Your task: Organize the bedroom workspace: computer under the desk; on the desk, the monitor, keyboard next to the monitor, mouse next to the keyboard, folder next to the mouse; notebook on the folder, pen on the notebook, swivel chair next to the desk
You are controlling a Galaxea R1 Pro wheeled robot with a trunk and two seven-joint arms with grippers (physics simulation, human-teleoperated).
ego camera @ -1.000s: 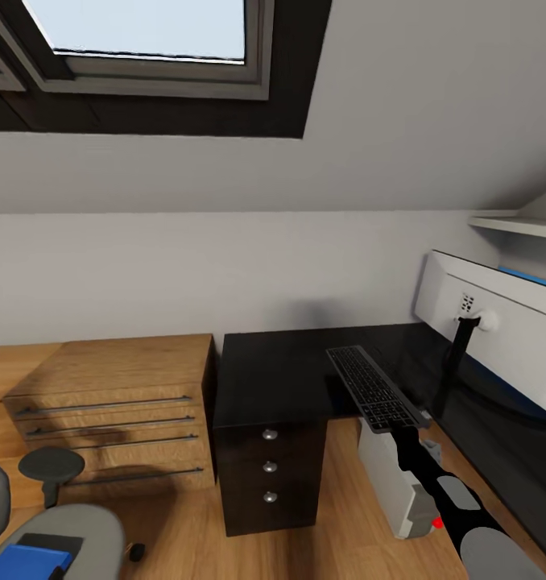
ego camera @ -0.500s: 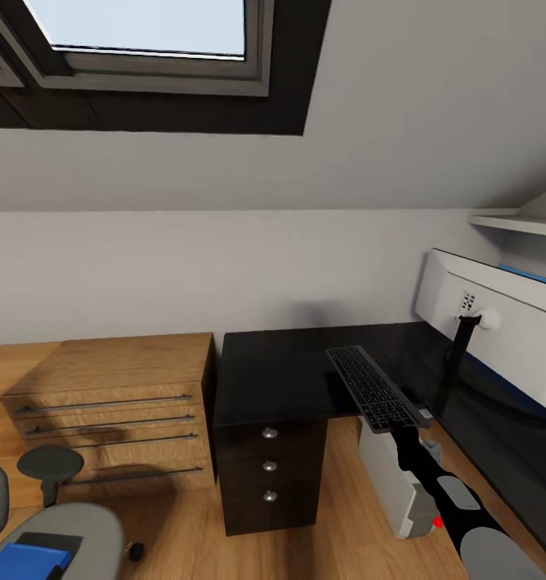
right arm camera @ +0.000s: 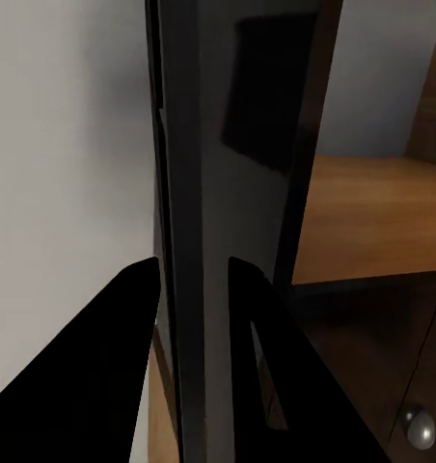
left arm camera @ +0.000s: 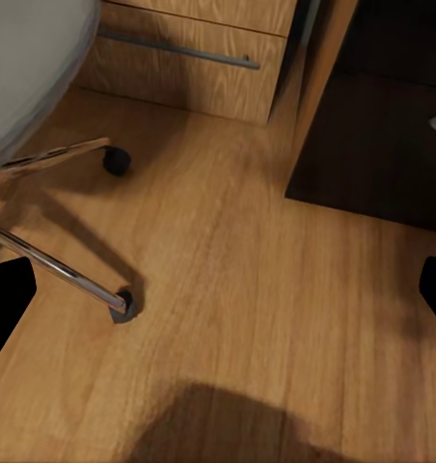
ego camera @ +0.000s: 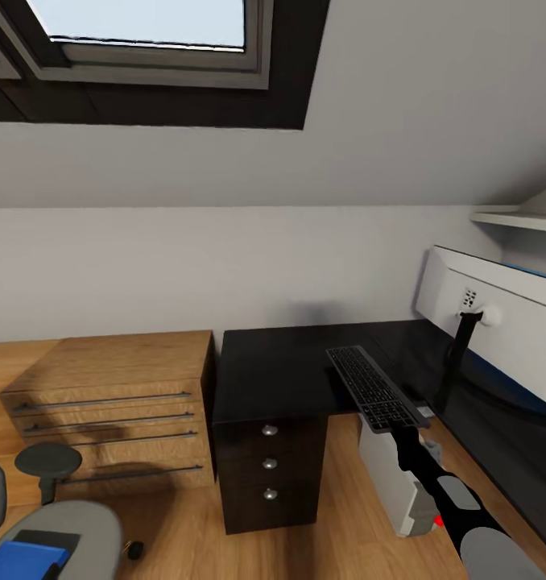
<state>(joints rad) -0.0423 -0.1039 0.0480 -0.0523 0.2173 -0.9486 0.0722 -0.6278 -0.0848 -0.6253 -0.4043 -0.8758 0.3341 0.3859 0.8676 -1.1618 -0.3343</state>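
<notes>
Gripping keyboard (ego camera: pixel 374 387) edge-on between right jaws, above desk (ego camera: pixel 281 370) corner

Oak chest (ego camera: pixel 112 403), skylight (ego camera: pixel 144 32), wall shelf (ego camera: pixel 514 219)

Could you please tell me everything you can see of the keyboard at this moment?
The keyboard is slim, long and dark grey, with rows of low flat keys. The right gripper holds it by its near short end, above the inner corner of the glossy black desk. It runs lengthwise away from the robot, near level. In the right wrist view it shows edge-on between the dark fingers.
</notes>
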